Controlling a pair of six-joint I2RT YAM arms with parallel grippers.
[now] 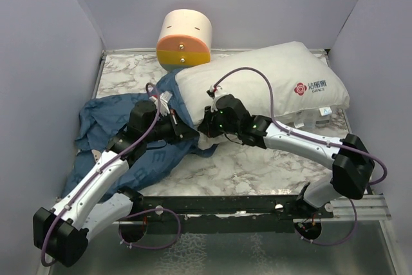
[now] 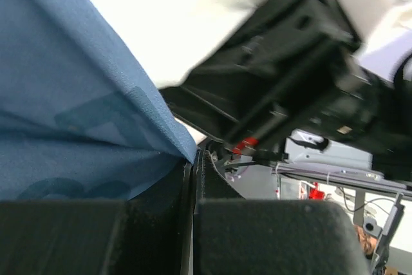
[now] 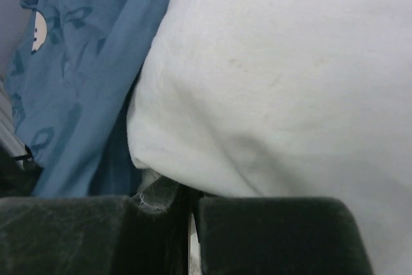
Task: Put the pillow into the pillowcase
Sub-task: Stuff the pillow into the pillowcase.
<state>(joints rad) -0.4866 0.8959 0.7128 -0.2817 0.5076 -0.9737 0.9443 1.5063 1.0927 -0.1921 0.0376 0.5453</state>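
Note:
The plump white pillow (image 1: pixel 264 82) lies at the back right of the marble table, its red logo and tags at the right end. The blue pillowcase (image 1: pixel 109 123) is crumpled at the left, its edge reaching the pillow's left end. My left gripper (image 1: pixel 187 134) is shut, with the pillowcase's hem (image 2: pixel 96 107) pinched at its tips (image 2: pixel 195 159). Right beside it, my right gripper (image 1: pixel 206 127) is shut on the pillow's lower left corner (image 3: pixel 270 82), with white fabric caught between its jaws (image 3: pixel 192 194). The pillowcase (image 3: pixel 71 69) hangs just left of that corner.
A cream-and-orange cylinder (image 1: pixel 185 38) stands at the back, touching the pillow's top left. Grey walls close in the table (image 1: pixel 257 165) on three sides. A black rail (image 1: pixel 225 205) runs along the near edge. The right arm's black body (image 2: pixel 290 75) fills the right part of the left wrist view.

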